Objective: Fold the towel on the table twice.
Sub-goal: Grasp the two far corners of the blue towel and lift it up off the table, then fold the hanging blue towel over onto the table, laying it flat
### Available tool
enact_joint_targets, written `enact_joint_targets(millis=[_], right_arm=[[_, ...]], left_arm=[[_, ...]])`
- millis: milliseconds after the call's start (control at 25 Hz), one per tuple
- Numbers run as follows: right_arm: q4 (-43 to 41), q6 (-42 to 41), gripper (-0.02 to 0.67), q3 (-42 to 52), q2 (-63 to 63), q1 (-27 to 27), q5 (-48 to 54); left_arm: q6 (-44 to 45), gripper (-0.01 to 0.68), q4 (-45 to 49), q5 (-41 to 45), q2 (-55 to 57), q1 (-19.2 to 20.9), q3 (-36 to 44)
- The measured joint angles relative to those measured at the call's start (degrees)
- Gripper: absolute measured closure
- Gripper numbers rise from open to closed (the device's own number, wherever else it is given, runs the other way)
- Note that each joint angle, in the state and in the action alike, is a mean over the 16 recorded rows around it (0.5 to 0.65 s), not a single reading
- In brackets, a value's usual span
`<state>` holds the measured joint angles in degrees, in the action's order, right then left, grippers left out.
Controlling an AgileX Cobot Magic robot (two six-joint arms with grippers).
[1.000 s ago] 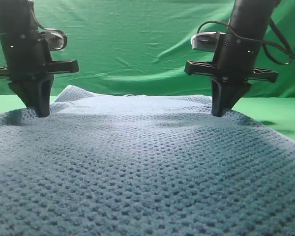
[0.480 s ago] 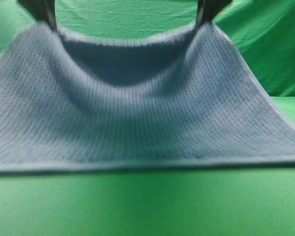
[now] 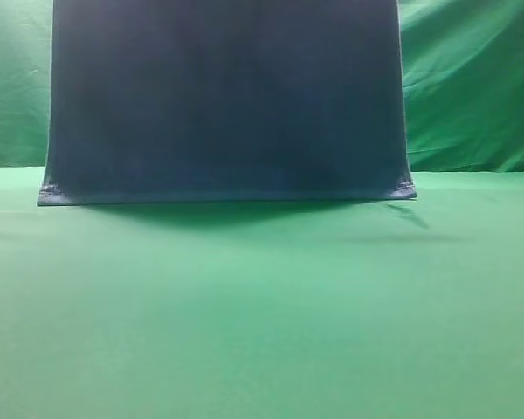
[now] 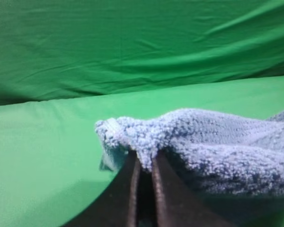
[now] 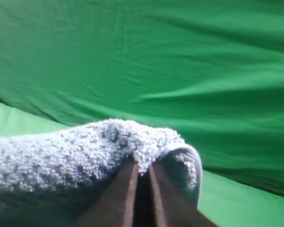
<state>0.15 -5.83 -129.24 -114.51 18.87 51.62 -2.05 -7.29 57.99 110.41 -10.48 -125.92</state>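
Lifted clear since the earlier frames, the towel now hangs as a flat dark sheet in the exterior high view, where before it lay spread and then sagged between two raised corners. Its lower hem sits just above the tabletop, with a shadow beneath; whether the hem touches the surface cannot be told. Both bottom corners are seen level, left and right.

On the left, the left tool is seen in its wrist view clamped shut on a bunched towel corner, cloth spilling over both jaw tips. On the right, the right tool is likewise closed on the opposite corner, fabric pinched between the tips. Neither tool is visible in the exterior view; the top edge is cut off by the frame.

Judged from this, the first fold is under way but not yet laid: the held edge would need to be carried over and lowered so the halves meet. The green backdrop is seen behind.
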Motion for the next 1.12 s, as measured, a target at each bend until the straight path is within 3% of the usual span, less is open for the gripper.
enact_joint_targets(millis=[360, 600, 840, 1120], right_arm=[[-2.9, 0.5, 0.649, -0.3, 0.5, 0.0, 6.9], [-3.1, 1.2, 0.649, 1.4, 3.2, 0.0, 12.6], [-2.6, 2.2, 0.649, 10.0, 9.7, 0.1, 13.3], [-0.9, 3.9, 0.649, 31.5, 22.8, 0.4, 6.4]], left_arm=[[0.0, 0.673, 0.7, 5.5, 0.3, 0.0, -1.4], [0.0, 0.673, 0.5, 6.5, -3.2, -0.6, 3.3], [-0.1, 0.673, 0.3, 1.3, -11.8, -1.6, 16.3], [-0.3, 0.673, -1.9, -7.8, -26.0, -2.7, 39.3]])
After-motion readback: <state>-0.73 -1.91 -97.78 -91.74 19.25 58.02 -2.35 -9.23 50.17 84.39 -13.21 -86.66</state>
